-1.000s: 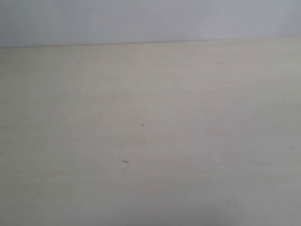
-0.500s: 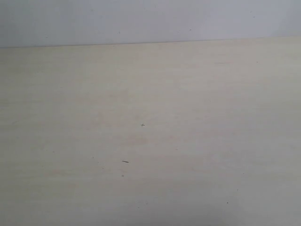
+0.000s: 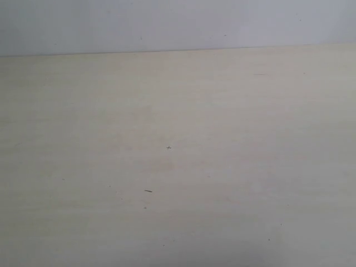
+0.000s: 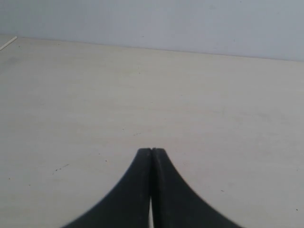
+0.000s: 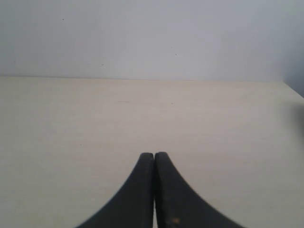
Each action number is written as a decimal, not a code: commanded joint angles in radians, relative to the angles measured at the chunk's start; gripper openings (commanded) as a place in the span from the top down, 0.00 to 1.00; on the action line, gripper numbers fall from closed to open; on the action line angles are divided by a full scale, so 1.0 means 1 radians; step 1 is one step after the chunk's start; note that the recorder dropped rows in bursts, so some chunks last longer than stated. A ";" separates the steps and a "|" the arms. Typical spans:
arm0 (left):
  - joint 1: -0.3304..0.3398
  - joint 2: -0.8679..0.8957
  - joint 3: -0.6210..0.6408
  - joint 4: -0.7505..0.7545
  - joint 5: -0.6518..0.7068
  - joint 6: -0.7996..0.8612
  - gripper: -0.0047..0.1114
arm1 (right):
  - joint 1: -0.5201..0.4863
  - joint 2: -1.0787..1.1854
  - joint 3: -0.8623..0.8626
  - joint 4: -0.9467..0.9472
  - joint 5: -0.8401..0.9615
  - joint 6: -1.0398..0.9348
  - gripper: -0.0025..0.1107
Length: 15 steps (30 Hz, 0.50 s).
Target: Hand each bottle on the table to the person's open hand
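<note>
Table (image 3: 222, 167): pale beige top, fills nearly all of the exterior view, bare where the cameras see it. Plain grey-white wall (image 3: 167, 22) behind its far edge.

No bottles in any view and no person's open hand either. Where they are can't be told from these frames; if present, they sit outside all three cameras.

Left gripper (image 4: 151, 151): black jaws pressed together, nothing between them, hanging low over bare tabletop. Right gripper (image 5: 154, 155): same, jaws closed tip to tip, empty. Neither arm shows in the exterior view.

Small stuff: short dark dash mark (image 3: 148, 191) and a tiny cross-shaped speck (image 3: 168, 147) on the tabletop.

Change over the last second: none. The exterior view is the same and both grippers have stayed closed. Judgement: either a start pose before the bottles are set out, or an end pose after the handovers. No grasp is in progress and nothing is there to pick.
</note>
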<state>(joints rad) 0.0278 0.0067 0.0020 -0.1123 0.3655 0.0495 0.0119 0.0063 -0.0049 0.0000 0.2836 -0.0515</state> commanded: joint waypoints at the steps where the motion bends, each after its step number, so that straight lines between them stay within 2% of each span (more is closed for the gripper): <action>1: 0.002 -0.007 -0.002 -0.005 -0.009 -0.003 0.96 | -0.004 -0.006 0.005 -0.006 0.000 0.000 0.98; 15: 0.002 -0.007 -0.002 -0.005 -0.009 -0.003 0.96 | -0.004 -0.006 0.005 -0.006 -0.006 0.000 0.98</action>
<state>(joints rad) 0.0278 0.0067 0.0020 -0.1123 0.3655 0.0495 0.0119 0.0063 -0.0049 0.0000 0.2843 -0.0515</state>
